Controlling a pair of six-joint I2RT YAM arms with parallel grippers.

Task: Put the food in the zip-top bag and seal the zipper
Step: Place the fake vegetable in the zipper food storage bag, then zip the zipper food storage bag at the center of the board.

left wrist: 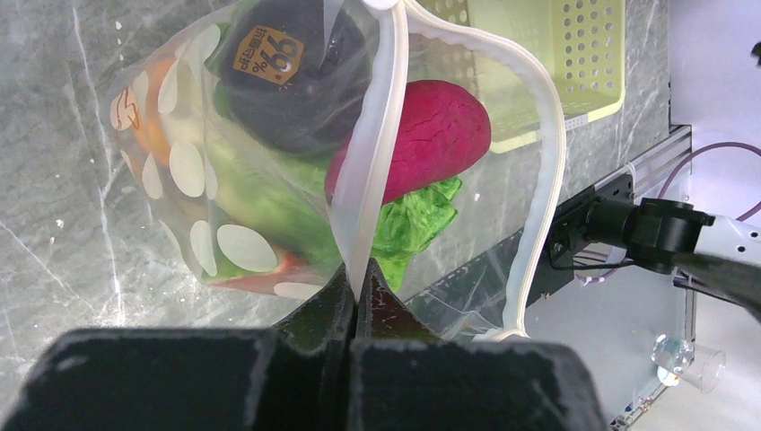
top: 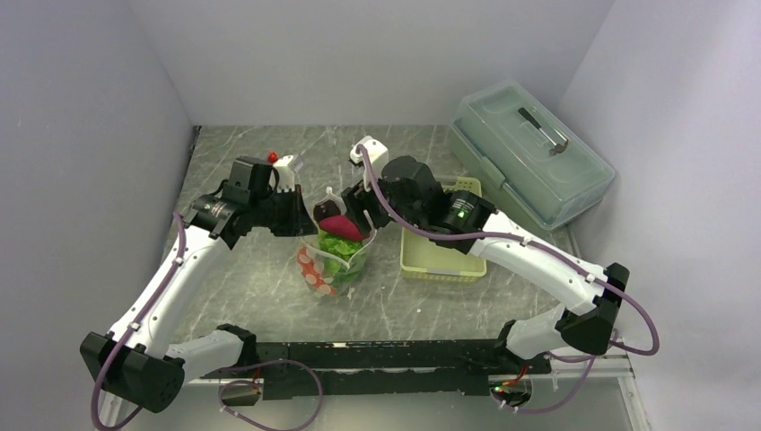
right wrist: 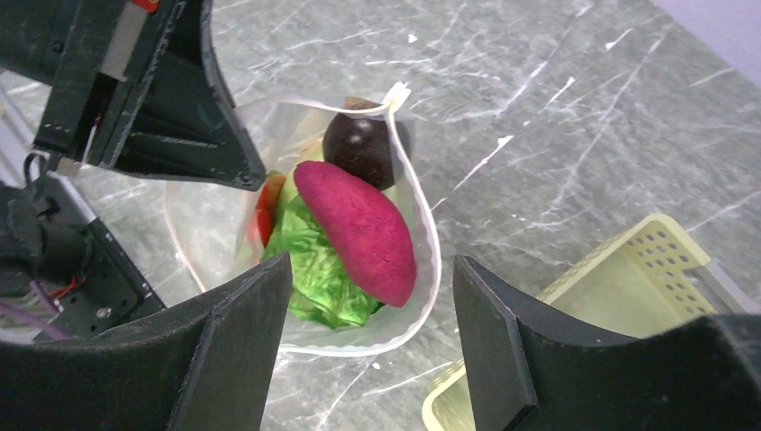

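The zip-top bag [top: 334, 265] stands open on the table, held up by its mouth. My left gripper [left wrist: 359, 285] is shut on the zipper [left wrist: 366, 171] at the bag's left rim; it also shows in the top view [top: 303, 220]. Inside the bag lie a magenta long piece [right wrist: 359, 229], a dark maroon ball [right wrist: 359, 148], leafy lettuce [right wrist: 319, 274], a red-orange piece [right wrist: 263, 211] and an orange ball [left wrist: 153, 126]. My right gripper [right wrist: 372, 301] is open and empty, hovering just above the bag's mouth, also seen from above [top: 354, 214].
The pale green slotted basket [top: 441, 256] stands right of the bag, close to my right gripper, and shows in the right wrist view [right wrist: 646, 278]. A large translucent lidded box [top: 529, 153] sits at the back right. Grey walls close in both sides.
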